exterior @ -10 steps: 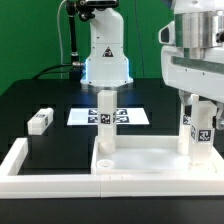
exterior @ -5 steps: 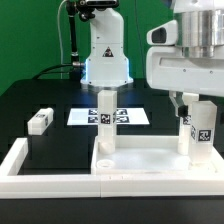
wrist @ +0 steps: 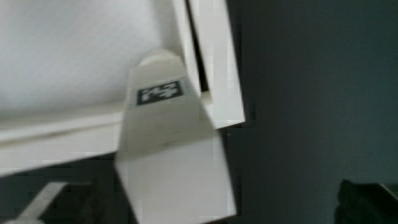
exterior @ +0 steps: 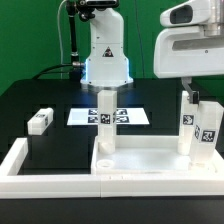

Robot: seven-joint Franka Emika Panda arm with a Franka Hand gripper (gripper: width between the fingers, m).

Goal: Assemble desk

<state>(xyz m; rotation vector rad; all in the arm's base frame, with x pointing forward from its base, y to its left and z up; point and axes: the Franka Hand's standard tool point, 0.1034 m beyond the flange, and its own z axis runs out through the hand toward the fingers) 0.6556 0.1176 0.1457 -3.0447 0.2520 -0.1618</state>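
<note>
Claw (exterior: 191, 85) fingers apart, gripping nothing, poised just above leg (exterior: 207, 125). Leg tilted, long axis slanted, standing on top (exterior: 150, 157) corner directly below. Probably not fully seated; loose leg (exterior: 40, 120) well off toward exterior view's left.

No words, numbers or brand names can be read anywhere. The only printed signs are black-and-white square tags and a warning triangle on the robot base. The tags are on the marker board (exterior: 80, 117), the middle leg (exterior: 105, 128), the right leg (exterior: 188, 125), the loose leg (exterior: 40, 121), and the leg under the wrist camera (wrist: 169, 140).
</note>
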